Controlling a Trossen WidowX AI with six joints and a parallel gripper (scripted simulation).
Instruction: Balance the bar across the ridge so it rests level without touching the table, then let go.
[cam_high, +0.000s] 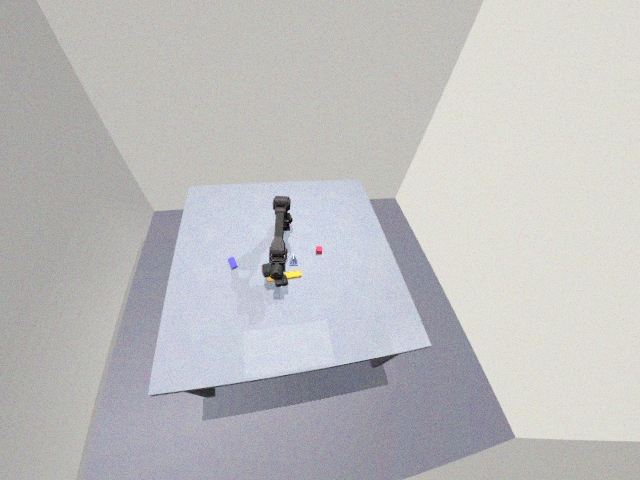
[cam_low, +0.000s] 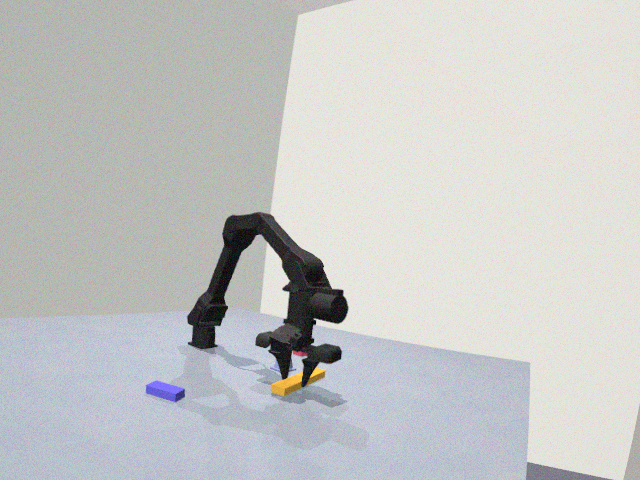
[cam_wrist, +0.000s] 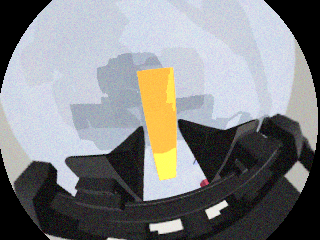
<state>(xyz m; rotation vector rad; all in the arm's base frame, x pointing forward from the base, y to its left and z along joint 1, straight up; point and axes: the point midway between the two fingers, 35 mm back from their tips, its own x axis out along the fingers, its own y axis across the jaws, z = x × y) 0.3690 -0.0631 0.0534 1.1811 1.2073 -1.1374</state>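
As my black six-joint arm (cam_high: 279, 224) (cam_low: 223, 268) arches over the pale blue-grey table (cam_high: 206, 320) (cam_low: 77, 423) (cam_wrist: 55, 110), its black parallel-jaw gripper (cam_high: 275, 276) (cam_low: 294, 382) (cam_wrist: 160, 126) points downward at the long yellow-orange rectangular bar (cam_high: 293, 274) (cam_low: 293, 383) (cam_wrist: 160, 105). From my remote post, I see the claw partly open, its tapered fingers on opposite sides of the bar, with a gap visible along one side in the wrist view; I do not have it clamped. The bar lies flat on the table beneath the gripper, near the small blue-grey ridge (cam_high: 293, 259) but apart from it, and is not balanced across its top. In my exterior view, one finger partly hides the ridge. A small red cube (cam_high: 318, 250) (cam_low: 299, 353) (cam_wrist: 204, 183) sits beyond the ridge, away from the bar, while a blue-violet rectangular block (cam_high: 232, 262) (cam_low: 164, 391) lies flat well apart on the opposite side of my arm. Soft grey shadows of the arm and gripper stretch across the tabletop.
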